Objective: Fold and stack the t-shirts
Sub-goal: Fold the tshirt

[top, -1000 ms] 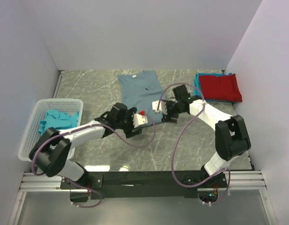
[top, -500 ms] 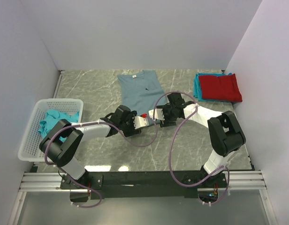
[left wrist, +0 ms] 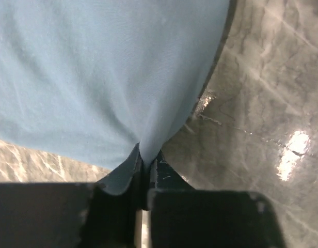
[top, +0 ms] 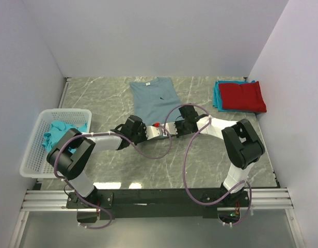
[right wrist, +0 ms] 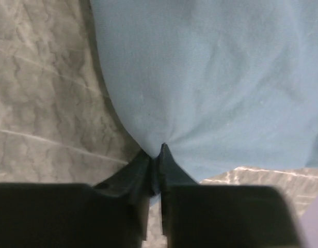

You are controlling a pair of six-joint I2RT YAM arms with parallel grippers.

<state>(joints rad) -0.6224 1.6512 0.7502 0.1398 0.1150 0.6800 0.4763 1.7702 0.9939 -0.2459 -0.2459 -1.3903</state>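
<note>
Marble tabletop; smooth slate-blue tee, apparently folded.

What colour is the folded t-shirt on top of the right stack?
Red t-shirt, clearest in the top external view.

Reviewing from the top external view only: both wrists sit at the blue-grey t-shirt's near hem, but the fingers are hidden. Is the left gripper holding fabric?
Observer: Yes. In the left wrist view the left gripper is shut on the blue-grey t-shirt, its hem puckered between the fingers.
Operator: And the right one?
Observer: The right wrist view shows the right gripper shut on the hem too, fabric drawn to a point at its tips.
</note>
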